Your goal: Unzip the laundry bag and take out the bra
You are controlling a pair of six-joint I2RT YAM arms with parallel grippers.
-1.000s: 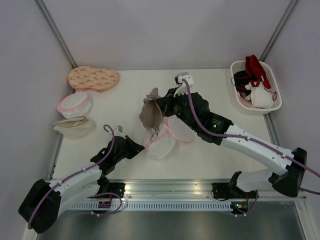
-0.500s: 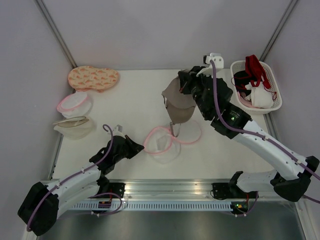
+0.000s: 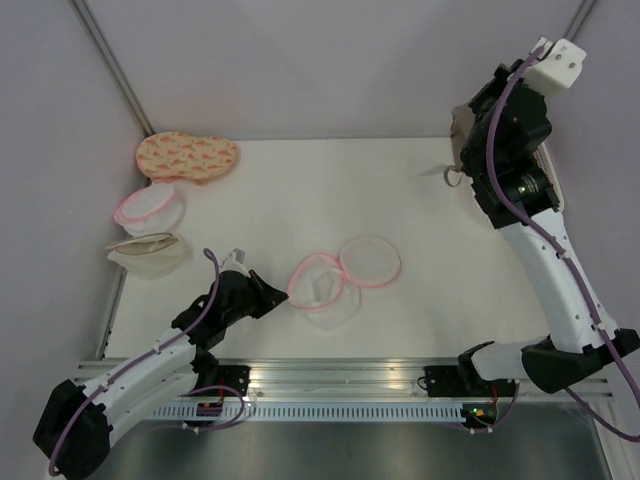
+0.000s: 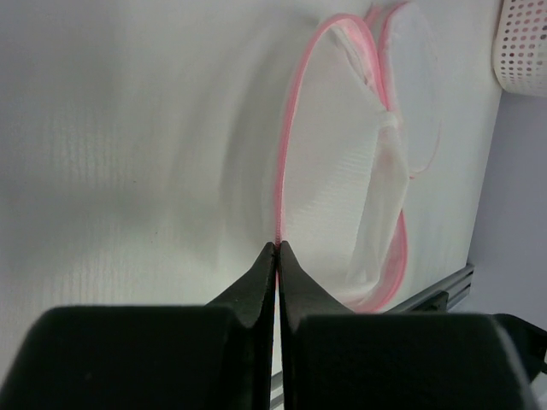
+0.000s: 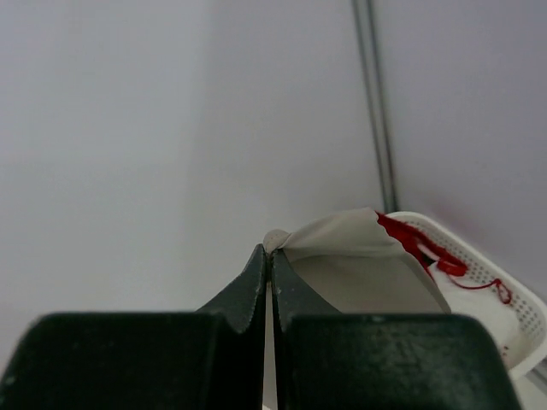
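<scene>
While the right gripper [image 5: 267, 256], upper right, pinches the one taupe bra [image 5: 359, 265] beside a white basket [image 5: 504, 299], the left gripper [image 4: 278, 248] clamps the pink rim of the laundry bag [image 3: 325, 290], unzipped at the centre of the bench [image 3: 260, 190]; one more pink-rimmed bag [image 3: 150, 207] and one beige-rimmed bag [image 3: 148, 252] lie left.

An orange-patterned pad [image 3: 187, 156] is lying at the far left corner of the table [image 3: 300, 190]. A fuller pink-rimmed mesh bag [image 3: 150, 207] is sitting along the table's left edge, with a beige-rimmed mesh bag [image 3: 148, 254] nearer still. A white perforated basket [image 4: 523, 43] is holding a red garment [image 5: 408, 239].
</scene>
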